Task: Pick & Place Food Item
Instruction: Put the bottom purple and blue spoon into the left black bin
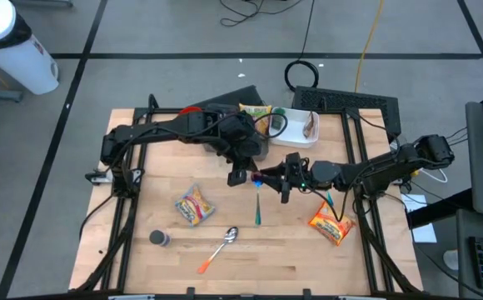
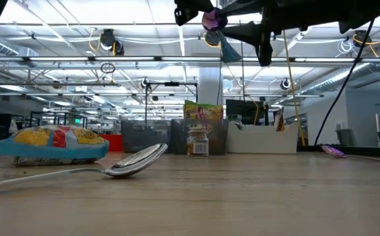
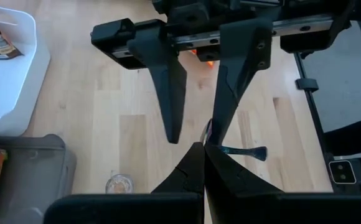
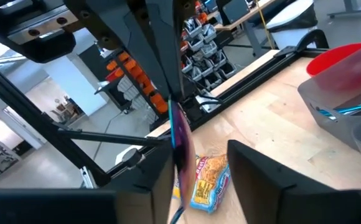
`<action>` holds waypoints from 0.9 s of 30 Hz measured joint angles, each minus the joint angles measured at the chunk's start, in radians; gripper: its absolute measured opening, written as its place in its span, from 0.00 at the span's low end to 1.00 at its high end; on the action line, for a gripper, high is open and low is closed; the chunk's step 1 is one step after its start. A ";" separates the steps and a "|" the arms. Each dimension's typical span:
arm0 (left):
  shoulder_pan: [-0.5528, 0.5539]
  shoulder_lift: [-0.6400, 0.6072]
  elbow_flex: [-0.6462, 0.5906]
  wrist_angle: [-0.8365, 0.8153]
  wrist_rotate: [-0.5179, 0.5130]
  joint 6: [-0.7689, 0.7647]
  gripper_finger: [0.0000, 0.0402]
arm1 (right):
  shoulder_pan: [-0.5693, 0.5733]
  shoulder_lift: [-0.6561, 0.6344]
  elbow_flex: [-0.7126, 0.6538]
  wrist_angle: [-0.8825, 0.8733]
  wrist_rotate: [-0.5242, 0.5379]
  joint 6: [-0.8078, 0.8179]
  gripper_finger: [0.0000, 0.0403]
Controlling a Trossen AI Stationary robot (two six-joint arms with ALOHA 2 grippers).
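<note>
Pincers meet nose to nose above the middle of the table [image 1: 141, 275], apparently for a handover. The left pincer [image 1: 240, 176] is pressed shut on the purple bowl end of a small spoon [image 1: 257, 203], whose teal handle hangs down over the boards. The right pincer [image 1: 287, 178] faces it, its fingers [image 3: 168, 93] half spread to either side of that spoon end, not yet visibly clamping it, so the left grip likely holds until the right one closes. The food packets lie untouched: one yellow packet [image 1: 195, 205] left of centre, an orange packet [image 1: 331, 225] by the right edge. A white tray [image 1: 301, 136] waits at the far edge, probably the drop-off.
</note>
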 joint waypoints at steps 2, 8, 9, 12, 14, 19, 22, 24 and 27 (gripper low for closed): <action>0.000 0.000 0.000 0.000 0.004 0.000 0.00 | 0.000 0.000 0.000 0.000 -0.002 -0.001 0.28; 0.000 0.000 -0.001 0.003 0.005 0.000 0.00 | 0.000 0.000 0.000 0.002 -0.003 -0.003 0.10; 0.001 0.000 -0.001 0.004 0.005 -0.002 0.00 | 0.000 0.000 0.000 0.002 -0.003 -0.003 0.07; 0.002 0.000 -0.001 0.014 0.004 -0.006 0.00 | 0.000 0.000 0.000 0.002 0.001 -0.007 0.02; 0.001 0.000 -0.001 0.023 0.001 -0.006 0.00 | 0.000 0.000 0.000 0.002 0.004 -0.008 0.02; 0.003 0.000 -0.001 0.075 0.006 -0.004 0.03 | 0.000 -0.001 0.000 0.007 0.006 -0.019 0.01; 0.011 -0.001 -0.001 0.114 0.020 -0.008 0.06 | 0.000 0.000 0.000 0.006 0.008 -0.022 0.00; 0.017 -0.002 -0.001 0.109 0.029 -0.001 0.08 | -0.001 0.001 0.000 0.005 0.011 -0.023 0.00; 0.025 -0.002 -0.001 0.116 0.027 0.012 0.12 | 0.000 -0.005 0.000 0.012 0.014 -0.026 0.00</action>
